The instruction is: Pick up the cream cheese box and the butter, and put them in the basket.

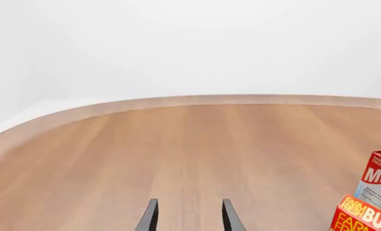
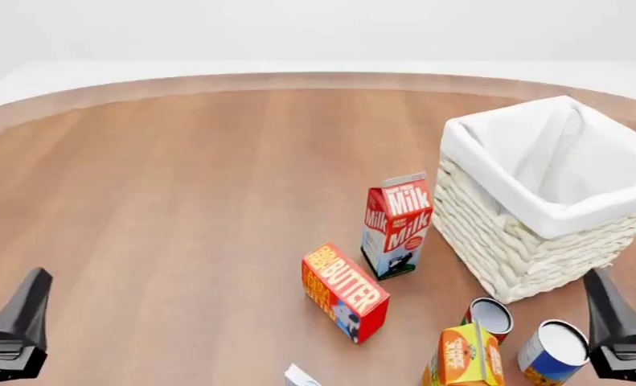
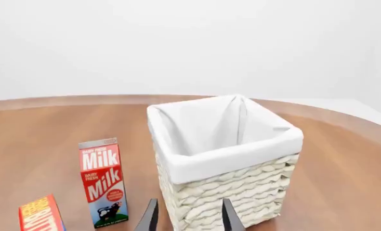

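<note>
Nearest me, both claws hung apart and empty: my left claw [image 2: 15,334] and right claw [image 2: 616,326]. A corner of the cream cheese box [image 2: 301,375] showed between them. Beyond it the butter [image 2: 345,292] lay on the tabletop [image 2: 189,185], with the basket [image 2: 543,201] farther right.

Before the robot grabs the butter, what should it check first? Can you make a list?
1. Butter lies free on the table, nothing on top: ok.
2. Left gripper open and empty: ok.
3. Right gripper open and empty: ok.
4. Basket upright, nothing seen inside: ok.
5. Milk carton stands close beside the butter, could get bumped: not ok.
6. Cream cheese box, only a corner shows at the picture's edge: cannot tell.
</note>
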You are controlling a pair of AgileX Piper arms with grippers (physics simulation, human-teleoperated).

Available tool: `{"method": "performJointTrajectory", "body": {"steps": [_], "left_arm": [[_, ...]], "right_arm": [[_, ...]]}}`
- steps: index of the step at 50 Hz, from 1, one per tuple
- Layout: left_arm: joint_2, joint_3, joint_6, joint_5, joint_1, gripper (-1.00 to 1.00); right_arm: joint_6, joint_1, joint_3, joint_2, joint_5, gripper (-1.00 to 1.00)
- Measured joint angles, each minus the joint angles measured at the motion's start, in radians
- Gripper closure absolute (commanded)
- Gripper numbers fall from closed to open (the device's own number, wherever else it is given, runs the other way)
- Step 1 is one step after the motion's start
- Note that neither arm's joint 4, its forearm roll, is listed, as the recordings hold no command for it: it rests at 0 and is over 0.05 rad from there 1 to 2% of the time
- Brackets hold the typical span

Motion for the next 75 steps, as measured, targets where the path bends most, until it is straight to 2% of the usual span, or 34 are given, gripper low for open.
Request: {"method": "performJointTrajectory", "body": {"steps": [10, 25, 62, 75], "left_arm": [[0.003, -0.002, 0.000, -0.001, 0.000, -1.00], [0.004, -0.002, 0.000, -0.001, 0.000, -1.00], [0.005, -0.003, 0.000, -0.001, 0.000, -1.00], [0.005, -0.003, 0.000, -0.001, 0.000, -1.00]], "right_arm": [[0.004, 0.000, -0.018, 0.009, 0.010, -1.00], [0.002, 0.018, -0.129, 0.101, 0.043, -1.00], [0.002, 0.343, -0.567, 0.494, 0.210, -1.00], [0.019, 0.439, -0.674, 0.636, 0.220, -1.00]]}}
